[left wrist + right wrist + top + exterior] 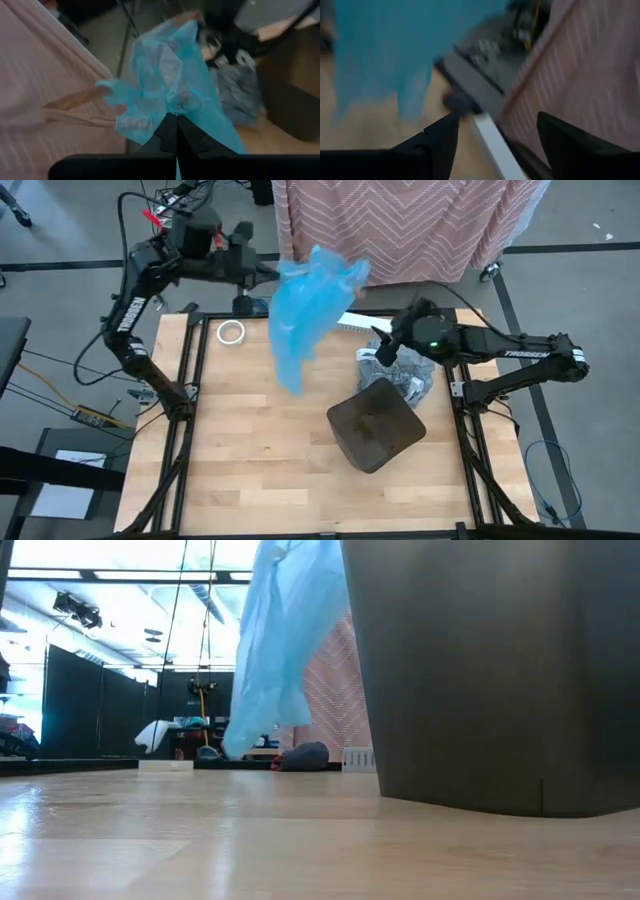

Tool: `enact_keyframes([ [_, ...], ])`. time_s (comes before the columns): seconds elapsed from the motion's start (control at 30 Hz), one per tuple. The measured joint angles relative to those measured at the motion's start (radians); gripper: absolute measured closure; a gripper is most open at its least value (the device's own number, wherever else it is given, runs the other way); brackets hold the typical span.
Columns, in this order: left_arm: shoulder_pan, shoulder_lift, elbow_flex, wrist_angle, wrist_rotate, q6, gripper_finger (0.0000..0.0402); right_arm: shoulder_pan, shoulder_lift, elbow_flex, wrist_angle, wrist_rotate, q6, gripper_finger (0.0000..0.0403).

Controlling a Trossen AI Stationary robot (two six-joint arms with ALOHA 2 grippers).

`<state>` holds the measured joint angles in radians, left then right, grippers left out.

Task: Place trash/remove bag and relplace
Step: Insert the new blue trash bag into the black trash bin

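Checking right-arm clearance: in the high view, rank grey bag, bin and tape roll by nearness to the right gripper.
From the right gripper:
1. Grey bag, crumpled right beside it.
2. Dark bin, on the table nearer the front edge.
3. White tape roll, far-left corner.

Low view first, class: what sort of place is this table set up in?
Probably a lab or workshop, not a home: dark partition panels line the room, ceiling lights run overhead, and cables trail across the bare floor beside the wooden table.

White tape roll (pixel 231 332) on table's (pixel 260 460) far-left corner; chevron cloth (pixel 400 225) behind.
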<state>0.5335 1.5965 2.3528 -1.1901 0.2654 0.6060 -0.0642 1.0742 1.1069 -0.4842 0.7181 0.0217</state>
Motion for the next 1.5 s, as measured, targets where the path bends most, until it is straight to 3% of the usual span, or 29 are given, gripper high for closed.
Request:
enact_keyframes([
  [0.27, -0.044, -0.002, -0.002, -0.112, 0.023, -0.060, 0.0401, 0.028, -0.086, 0.000, 0.336, -0.006, -0.026, 0.0116],
  [0.4, -0.084, -0.001, -0.002, -0.152, 0.023, -0.060, 0.0401, 0.018, -0.101, 0.001, 0.315, -0.006, -0.034, 0.0119],
  [0.63, -0.105, -0.001, -0.002, -0.187, -0.013, -0.058, 0.0401, 0.074, -0.053, 0.001, 0.175, -0.105, -0.269, 0.0114],
  [0.83, -0.145, -0.001, -0.002, -0.190, -0.014, -0.070, 0.0401, 0.046, -0.019, 0.001, 0.175, -0.002, -0.133, 0.0118],
  [1.0, -0.212, -0.001, -0.002, -0.189, -0.015, -0.072, 0.0401, -0.017, -0.019, 0.001, 0.182, -0.041, -0.106, 0.0124],
  [1.13, -0.284, 0.000, -0.002, -0.192, -0.082, -0.090, 0.0401, -0.072, -0.019, 0.001, 0.199, -0.036, 0.013, 0.0130],
  [1.2, -0.325, 0.005, -0.002, -0.192, -0.120, -0.101, 0.0401, -0.102, -0.019, 0.001, 0.199, -0.079, 0.075, 0.0132],
  [1.33, -0.400, 0.012, -0.012, -0.201, -0.170, -0.117, 0.0401, -0.145, -0.014, 0.001, 0.200, -0.263, 0.202, 0.0133],
  [1.5, -0.475, 0.014, -0.121, -0.194, -0.254, -0.129, 0.0401, -0.148, -0.006, 0.001, 0.172, -0.418, 0.269, 0.0133],
])
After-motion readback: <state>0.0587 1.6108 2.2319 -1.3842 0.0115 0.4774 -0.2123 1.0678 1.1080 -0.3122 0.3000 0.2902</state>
